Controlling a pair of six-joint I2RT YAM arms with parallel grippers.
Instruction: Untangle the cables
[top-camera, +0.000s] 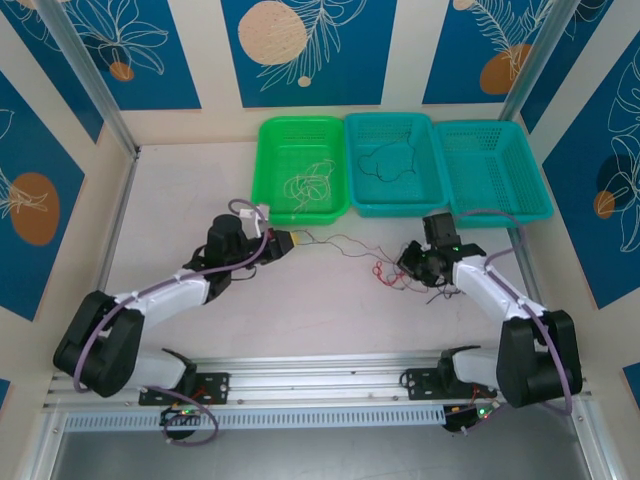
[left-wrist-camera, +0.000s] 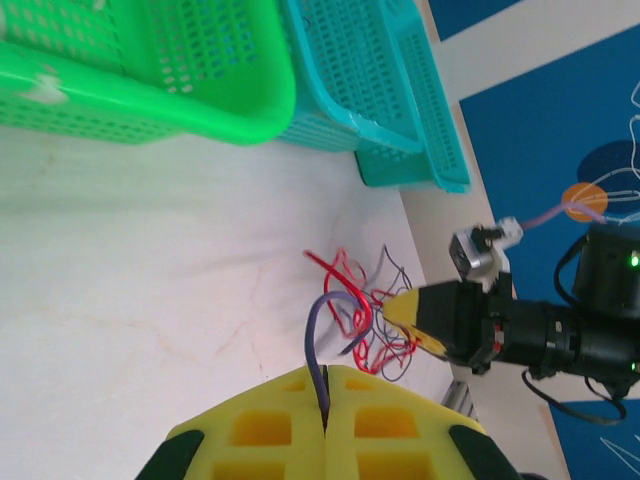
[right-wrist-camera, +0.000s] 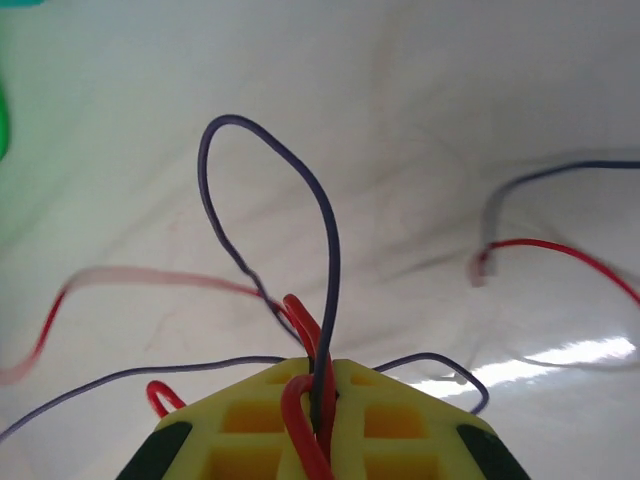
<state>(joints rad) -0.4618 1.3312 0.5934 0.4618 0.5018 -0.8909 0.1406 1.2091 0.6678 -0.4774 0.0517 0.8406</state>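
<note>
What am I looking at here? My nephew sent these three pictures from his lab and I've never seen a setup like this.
These are two robot arms bolted at the near edge of a table. The overhead picture looks down from above and behind them; the other two come from small cameras on each arm's wrist, so you see the yellow fingers up close.

The left tool is shut on a dark purple wire. The right tool is shut on red and dark purple wires. Between them lies a loose tangle of thin cables, which they seem to be pulling apart.

At the back stand a green basket with pale wires in it, a teal basket with a dark wire, and a second teal basket.
</note>
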